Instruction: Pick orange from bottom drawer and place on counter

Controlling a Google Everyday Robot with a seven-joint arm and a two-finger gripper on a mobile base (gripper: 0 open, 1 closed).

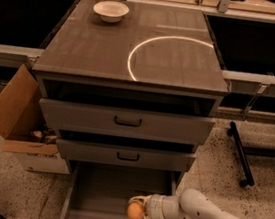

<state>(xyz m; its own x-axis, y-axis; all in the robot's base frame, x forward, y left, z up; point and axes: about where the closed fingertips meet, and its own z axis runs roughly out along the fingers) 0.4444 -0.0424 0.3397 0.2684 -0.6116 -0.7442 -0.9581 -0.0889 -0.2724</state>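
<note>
The orange is a small round fruit inside the open bottom drawer, near its front right. My gripper reaches in from the right on a white arm, and its fingers wrap around the orange. The orange is held well above the drawer's grey floor. The counter is the brown-grey top of the cabinet, marked with a white arc.
A white bowl stands at the counter's back left. The two upper drawers are partly pulled out above the bottom drawer. An open cardboard box sits on the floor to the left. A black bar lies on the right.
</note>
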